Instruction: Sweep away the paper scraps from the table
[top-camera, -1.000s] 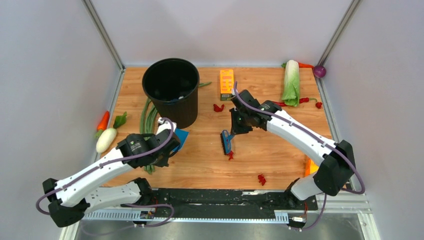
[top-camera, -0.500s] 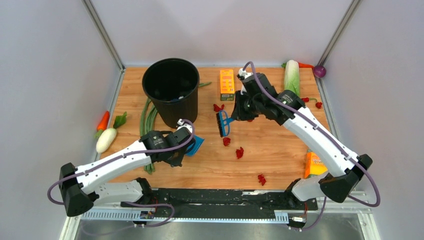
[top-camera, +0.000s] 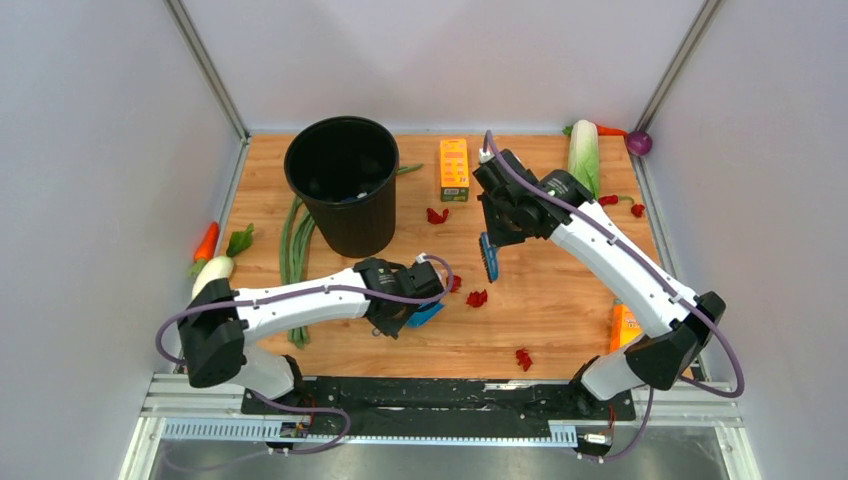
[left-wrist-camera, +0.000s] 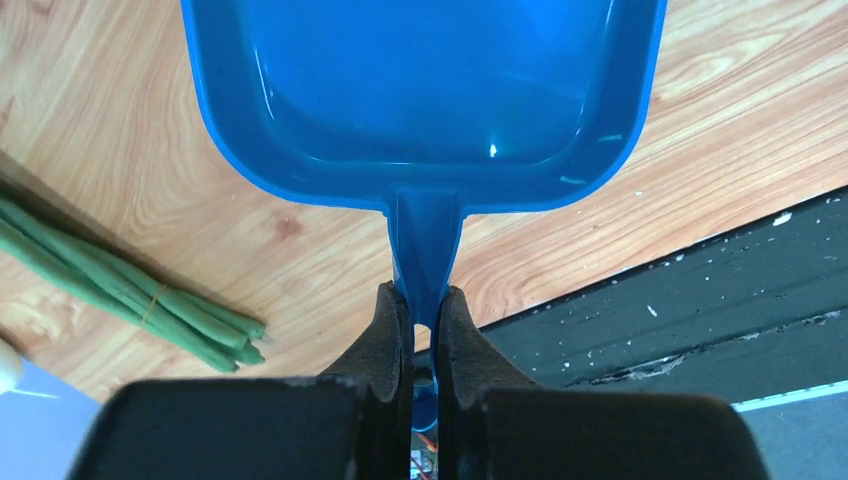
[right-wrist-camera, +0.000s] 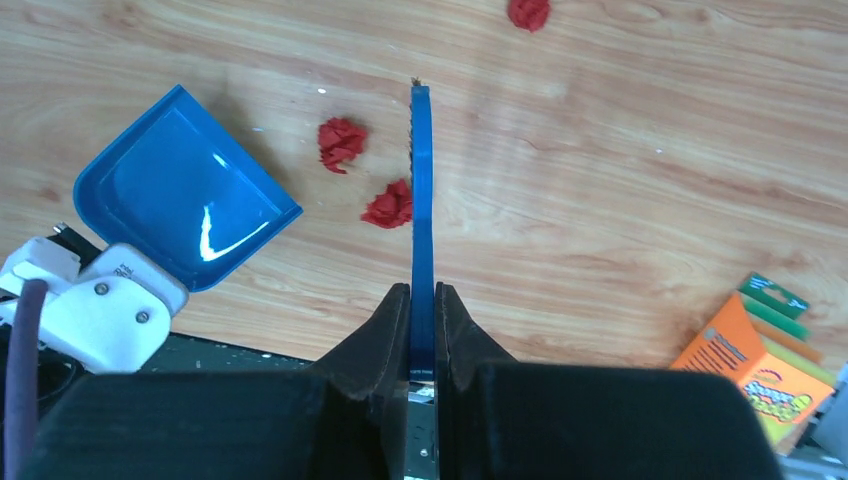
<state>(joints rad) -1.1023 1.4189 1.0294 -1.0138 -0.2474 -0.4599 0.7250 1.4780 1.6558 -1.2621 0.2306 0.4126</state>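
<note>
Several red paper scraps lie on the wooden table (top-camera: 560, 300): two (top-camera: 477, 297) just right of the blue dustpan (top-camera: 428, 313), one (top-camera: 436, 215) by the orange box, one (top-camera: 523, 358) near the black rail. My left gripper (top-camera: 405, 300) is shut on the dustpan's handle (left-wrist-camera: 424, 250); the pan (left-wrist-camera: 420, 90) looks empty. My right gripper (top-camera: 497, 225) is shut on a blue brush (top-camera: 489, 256), held above the two middle scraps. In the right wrist view the brush (right-wrist-camera: 421, 200) lies beside scraps (right-wrist-camera: 390, 206), (right-wrist-camera: 342, 142), with the dustpan (right-wrist-camera: 185, 185) left of them.
A black bucket (top-camera: 342, 180) stands back left, with green beans (top-camera: 293, 240) beside it. An orange box (top-camera: 453, 168), a cabbage (top-camera: 583, 160) and a purple ball (top-camera: 639, 142) are at the back. An orange pack (top-camera: 622, 325) lies right. A black rail (top-camera: 440, 395) runs along the front.
My left arm has carried the dustpan right, to beside the two middle scraps. My right arm has swung the brush back and then right; a second scrap now shows at the middle.
</note>
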